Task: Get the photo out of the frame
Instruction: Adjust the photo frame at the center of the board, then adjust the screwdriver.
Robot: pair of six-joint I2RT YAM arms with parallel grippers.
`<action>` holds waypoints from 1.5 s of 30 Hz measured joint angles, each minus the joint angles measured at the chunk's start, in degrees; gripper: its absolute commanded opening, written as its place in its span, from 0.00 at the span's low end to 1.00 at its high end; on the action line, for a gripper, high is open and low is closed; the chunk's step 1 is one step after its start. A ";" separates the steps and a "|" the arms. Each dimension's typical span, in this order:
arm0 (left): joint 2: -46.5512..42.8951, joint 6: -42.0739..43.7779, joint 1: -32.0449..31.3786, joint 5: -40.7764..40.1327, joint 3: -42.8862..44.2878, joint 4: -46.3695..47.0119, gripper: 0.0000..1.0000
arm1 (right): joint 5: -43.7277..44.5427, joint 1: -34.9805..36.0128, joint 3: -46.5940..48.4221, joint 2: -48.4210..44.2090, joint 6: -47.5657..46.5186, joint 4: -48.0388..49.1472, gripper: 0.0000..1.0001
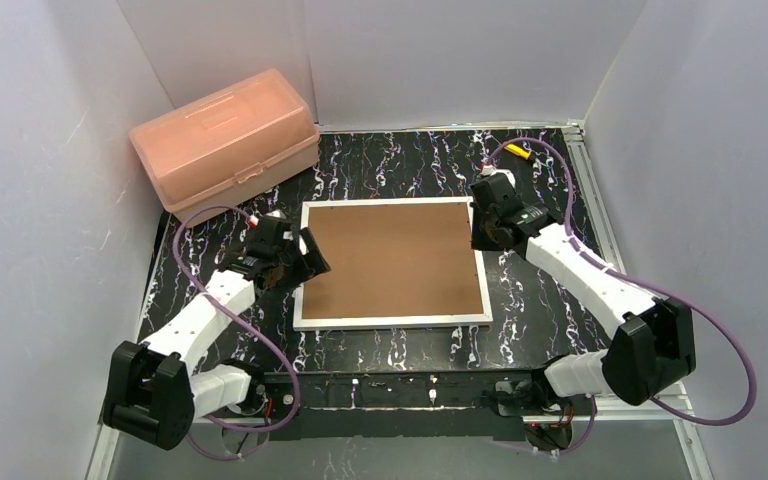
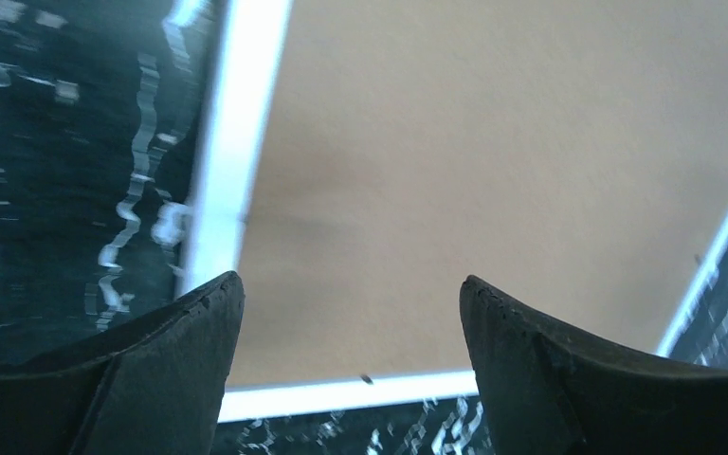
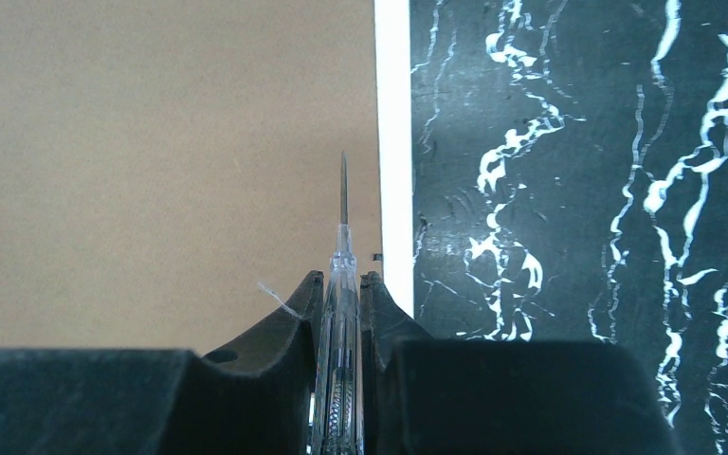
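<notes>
One frame (image 1: pixel 390 260) is lying back-up at table (image 1: pixel 540 170) centre, one pink box (image 1: pixel 225 135) sitting at 10 o'clock. Left gripper (image 2: pixel 351 289) is hovering at its 9 o'clock edge, fingers apart. Right gripper (image 3: pixel 344 284), at 2 o'clock, is clamping one screwdriver (image 3: pixel 343 256).

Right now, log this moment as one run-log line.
frame face down, brown back up | left gripper open over frame's left side | right gripper shut on screwdriver, tip by right border | photo not visible

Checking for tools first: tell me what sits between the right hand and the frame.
A thin clear-handled tool, clamped in the right hand, points its metal tip over the frame beside its white edge. The right wrist view shows it.
</notes>
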 measured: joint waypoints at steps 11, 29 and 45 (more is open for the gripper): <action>1.64 4.22 -18.10 6.64 4.66 6.93 0.67 | -16.04 0.00 0.02 4.76 2.01 1.29 0.01; 6.25 33.55 -26.93 14.14 4.79 24.61 0.46 | -42.88 1.16 1.66 9.35 -0.50 2.03 0.05; 11.98 46.14 -28.13 21.46 8.74 25.03 0.14 | -53.53 3.52 4.44 10.51 -1.57 4.52 0.08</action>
